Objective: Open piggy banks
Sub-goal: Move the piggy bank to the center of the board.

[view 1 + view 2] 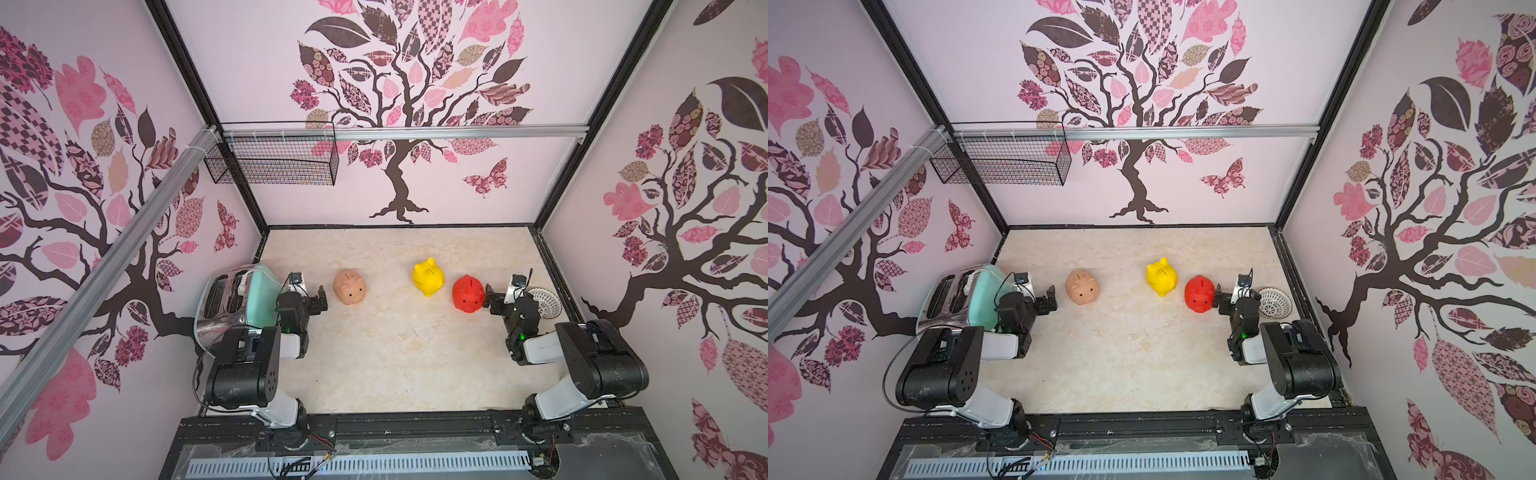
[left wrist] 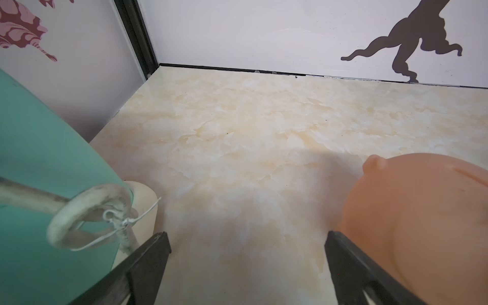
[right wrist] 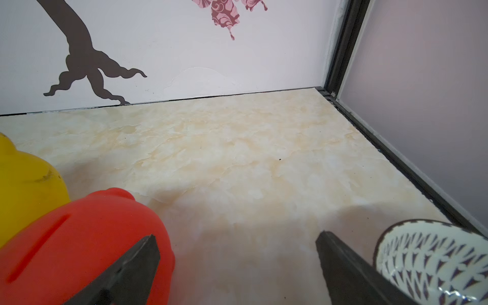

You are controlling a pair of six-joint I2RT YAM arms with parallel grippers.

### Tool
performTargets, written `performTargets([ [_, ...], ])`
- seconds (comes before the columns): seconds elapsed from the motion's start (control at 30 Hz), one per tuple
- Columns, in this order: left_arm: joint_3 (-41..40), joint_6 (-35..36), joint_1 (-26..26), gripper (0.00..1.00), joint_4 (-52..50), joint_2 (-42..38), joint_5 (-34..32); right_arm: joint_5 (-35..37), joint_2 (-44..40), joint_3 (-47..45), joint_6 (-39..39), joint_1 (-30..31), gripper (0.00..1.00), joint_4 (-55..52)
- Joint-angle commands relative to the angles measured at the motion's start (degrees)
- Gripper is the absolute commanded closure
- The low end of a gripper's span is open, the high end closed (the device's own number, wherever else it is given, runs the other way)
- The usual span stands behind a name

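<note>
On the marble table (image 1: 395, 365) the peach piggy bank (image 1: 350, 286) stood toward the left, the yellow piggy bank (image 1: 428, 276) near the middle, and the red piggy bank (image 1: 468, 294) just beside it, all 3 upright. The left gripper (image 1: 321, 300) was spread wide and empty, between the toaster (image 1: 249, 299) and the peach piggy bank. The right gripper (image 1: 488, 300) was also released, grasping nothing, between the red piggy bank and the white bowl (image 1: 544, 301).

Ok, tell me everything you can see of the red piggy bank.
The glossy red plastic piggy bank stands upright on the marbled tabletop, snout and black dot eyes toward the robot, coin slot on its back. No belly plug shows. The yellow plastic piggy bank sits close beside it; the open right pincer is at its other side, contact unclear.
</note>
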Motion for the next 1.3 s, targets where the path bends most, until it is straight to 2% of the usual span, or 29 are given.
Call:
performTargets([
  [0.0,0.62,0.26,-0.06,0.02,0.22,-0.72,-0.18,-0.15,-0.65,0.83,0.15,-0.17,0.0,-0.34],
  [0.43,0.26,-0.11,1.43,0.02,1.1,-0.67,2.68,-0.25,-0.57,0.85,0.15,-0.17,0.0,-0.38],
  [1.13,-0.42,-0.06,1.26,0.02,2.28,-0.98,2.25,-1.48,-1.56,-0.73,-0.29,-0.12,0.0,1.39],
  [1.27,-2.22,-1.1,1.3,0.02,4.25,-2.51,-0.19,-1.78,-2.74,-2.0,-0.63,-0.08,0.0,3.29],
])
